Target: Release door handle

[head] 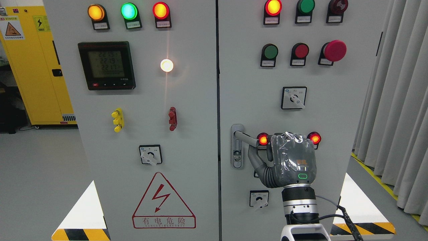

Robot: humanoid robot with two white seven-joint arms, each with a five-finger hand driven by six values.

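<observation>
The door handle (246,138) juts rightward from its lock plate (237,146), just left of the right hand (290,159); thumb (255,160) beneath it; whether the fingers still grip is unclear.

Colours on the grey switch cabinet

The cabinet (187,110) is pale grey, with lit orange (96,12), green (128,11) and red (161,10) lamps, a black meter (106,65), a red mushroom button (335,50) and a red-outlined lightning triangle (164,202). The handle (245,138) is silver, the right hand (292,160) dark grey, the side locker (36,67) yellow, and the floor tape (80,234) striped yellow and black.
</observation>
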